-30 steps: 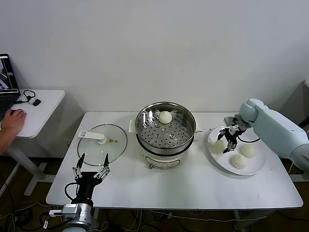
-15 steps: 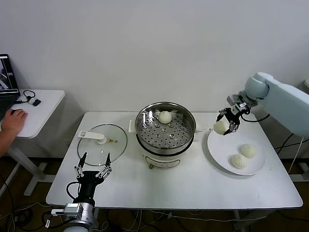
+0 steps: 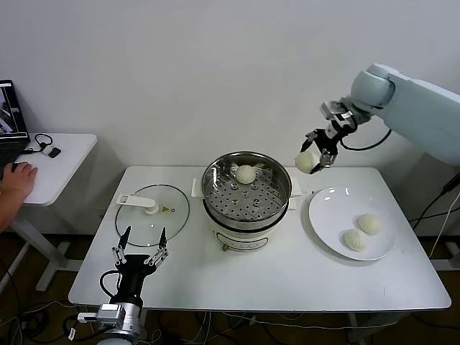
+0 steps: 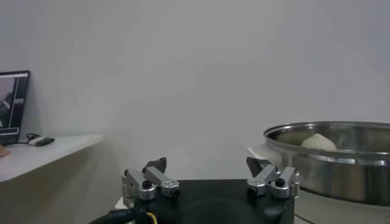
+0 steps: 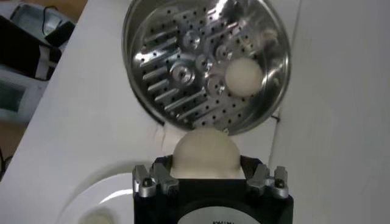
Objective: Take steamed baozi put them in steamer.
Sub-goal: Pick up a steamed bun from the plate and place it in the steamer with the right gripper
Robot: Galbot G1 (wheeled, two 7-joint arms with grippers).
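- The right gripper point(image 3: 314, 157) has risen from the white plate point(image 3: 332, 224) since a second ago and now hangs in the air beside the steamer's right rim, with its jaws clenched around one baozi point(image 3: 307, 162).
- A second ago that bun lay on the plate with two others; half a second ago it was lifted just above the plate's near-steamer edge, and now it is higher and closer to the basket.
- In the right wrist view the held bun point(image 5: 205, 152) is a smooth, cream-white dome filling the gap between the jaws, with the steamer point(image 5: 204, 61) beyond them.
- The steamer point(image 3: 246, 192) is a shiny steel basket with a perforated floor on a white base; one bun point(image 3: 246, 173) sits at its far side, as before.
- Two baozi point(image 3: 363, 231) remain on the plate, well below the right jaws.
- The left gripper point(image 3: 137, 251) stays parked at the front left of the bench point(image 3: 273, 277), jaws released, just in front of the glass lid point(image 3: 152, 206).
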